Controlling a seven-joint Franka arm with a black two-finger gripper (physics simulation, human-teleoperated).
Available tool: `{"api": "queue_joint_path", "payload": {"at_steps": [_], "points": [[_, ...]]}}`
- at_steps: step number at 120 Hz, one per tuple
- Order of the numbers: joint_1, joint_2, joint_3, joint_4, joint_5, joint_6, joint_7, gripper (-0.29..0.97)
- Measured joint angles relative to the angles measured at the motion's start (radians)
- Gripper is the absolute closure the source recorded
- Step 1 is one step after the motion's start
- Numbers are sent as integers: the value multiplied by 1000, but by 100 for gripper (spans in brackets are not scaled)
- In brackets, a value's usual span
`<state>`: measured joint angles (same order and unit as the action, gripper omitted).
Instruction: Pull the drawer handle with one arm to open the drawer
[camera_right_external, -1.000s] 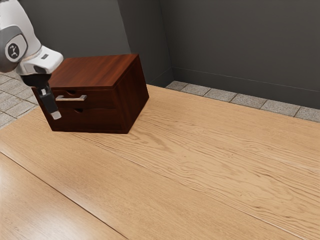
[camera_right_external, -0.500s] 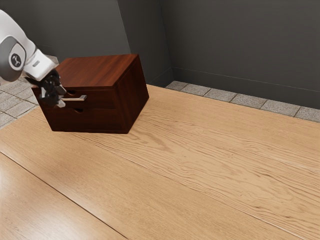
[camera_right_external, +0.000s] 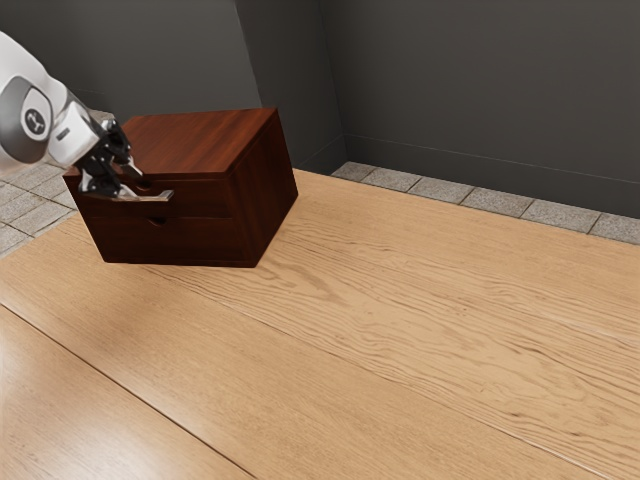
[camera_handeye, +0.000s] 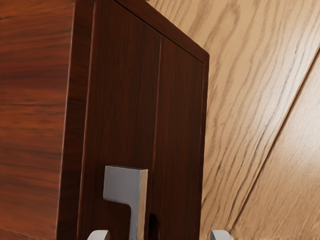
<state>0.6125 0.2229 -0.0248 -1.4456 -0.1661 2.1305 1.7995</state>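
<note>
Tool (camera_right_external: 122, 182), fingers apart, at handle (camera_right_external: 150, 196) on drawer (camera_right_external: 200, 196) front.

No readable text, label, number or sign

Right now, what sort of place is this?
Looks like a bare simulated indoor room: a wide wooden table, plain dark grey walls behind it, grey floor tiles along its edge, one small drawer cabinet.
</note>
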Motion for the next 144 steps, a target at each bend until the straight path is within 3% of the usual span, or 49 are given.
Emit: {"api": "queue_joint_path", "payload": {"at_steps": [30,65,102,144], "points": [[53,41,-42,19,-11,6,109,48],[74,73,-49,20,-93,34,204,49],[82,109,-49,20,-131,69,269,49],[83,124,-42,12,-165,87,321,71]]}}
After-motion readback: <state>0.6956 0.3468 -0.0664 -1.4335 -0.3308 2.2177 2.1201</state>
